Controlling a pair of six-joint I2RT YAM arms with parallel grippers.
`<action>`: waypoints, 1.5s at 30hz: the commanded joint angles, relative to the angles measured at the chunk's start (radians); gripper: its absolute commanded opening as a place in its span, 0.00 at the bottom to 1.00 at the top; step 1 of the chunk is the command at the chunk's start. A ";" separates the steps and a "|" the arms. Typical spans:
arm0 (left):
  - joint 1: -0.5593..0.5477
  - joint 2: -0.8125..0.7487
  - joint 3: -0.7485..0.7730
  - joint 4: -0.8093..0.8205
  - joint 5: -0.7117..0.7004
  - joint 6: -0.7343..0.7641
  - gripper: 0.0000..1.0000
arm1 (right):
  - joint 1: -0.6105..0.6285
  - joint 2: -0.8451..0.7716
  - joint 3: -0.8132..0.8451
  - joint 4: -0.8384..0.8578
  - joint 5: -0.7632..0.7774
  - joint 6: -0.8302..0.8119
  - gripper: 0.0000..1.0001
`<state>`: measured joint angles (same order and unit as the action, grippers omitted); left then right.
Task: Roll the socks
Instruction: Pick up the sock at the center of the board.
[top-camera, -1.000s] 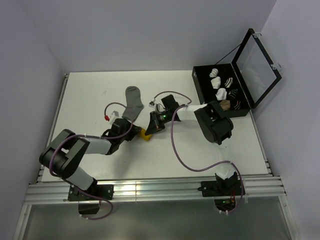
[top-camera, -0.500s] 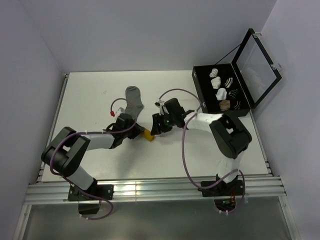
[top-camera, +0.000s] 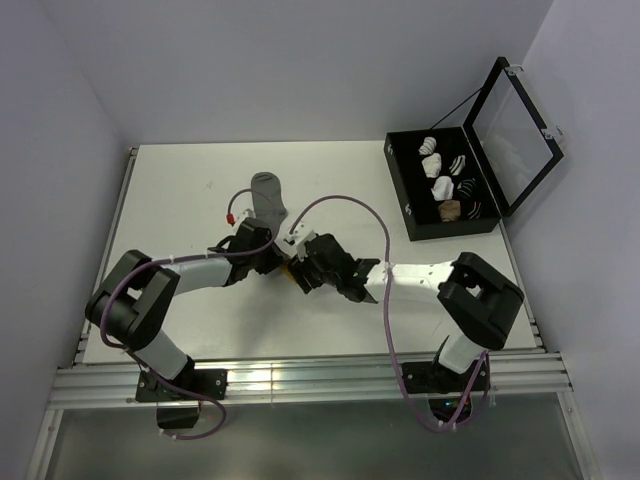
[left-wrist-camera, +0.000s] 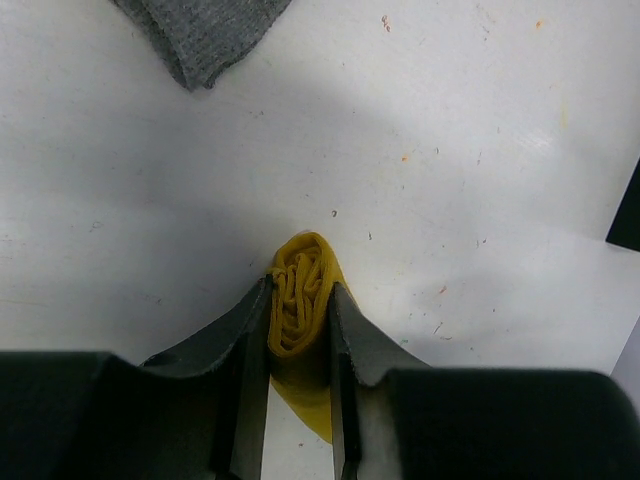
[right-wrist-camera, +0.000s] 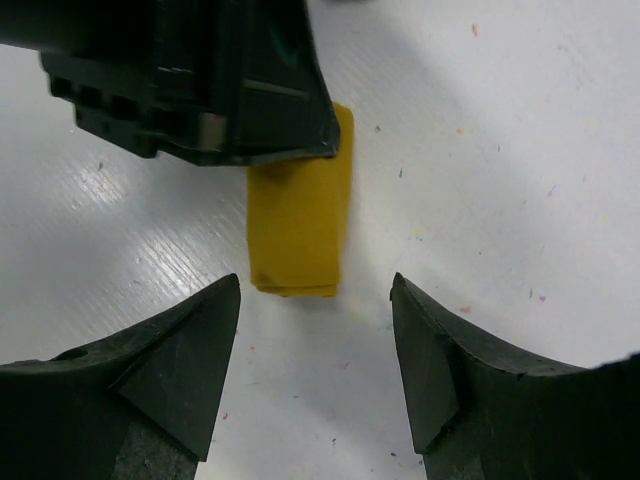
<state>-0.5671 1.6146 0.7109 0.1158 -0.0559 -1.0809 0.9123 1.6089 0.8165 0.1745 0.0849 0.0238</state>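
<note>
Gripping mustard-yellow fabric sock (left-wrist-camera: 297, 268) w/ left gripper (left-wrist-camera: 300, 297): jaws drawn in narrow, pressed on both sides of the tight roll, coiled end poking out past the fingertips (left-wrist-camera: 258, 300). Resting roll on white table (top-camera: 170, 190), approx mid-table, a bit left of ctr.

Holding right gripper (right-wrist-camera: 315, 320) spread wide, nothing btwn the jaws, tips over bare table just short of the roll's end, not touching it. Seen from right wrist: flat yellow end (right-wrist-camera: 298, 225) sticking out from under black body of left gripper (right-wrist-camera: 200, 80).

From top: meeting nose to nose over the yellow sock (top-camera: 296, 272), left gripper (top-camera: 280, 262) reaching in from left, right gripper (top-camera: 308, 276) from right.

Lying flat & unrolled just far of the grippers: plain grey fabric sock (top-camera: 268, 194), apart from yellow roll.

At far right: black box (top-camera: 402, 195) w/ lid up, holding white, striped & tan sock bundles (top-camera: 445, 186).
</note>
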 joint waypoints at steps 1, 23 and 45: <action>0.003 0.034 0.010 -0.113 0.010 0.058 0.00 | 0.046 -0.004 0.000 0.108 0.145 -0.096 0.70; 0.003 0.062 0.041 -0.113 0.047 0.075 0.00 | 0.125 0.229 0.105 0.089 0.177 -0.151 0.67; 0.024 -0.090 0.051 -0.197 0.010 0.053 0.38 | 0.116 0.186 0.102 -0.022 0.154 -0.107 0.00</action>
<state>-0.5522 1.6081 0.7525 0.0280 -0.0135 -1.0355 1.0279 1.8309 0.9184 0.2279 0.2604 -0.1192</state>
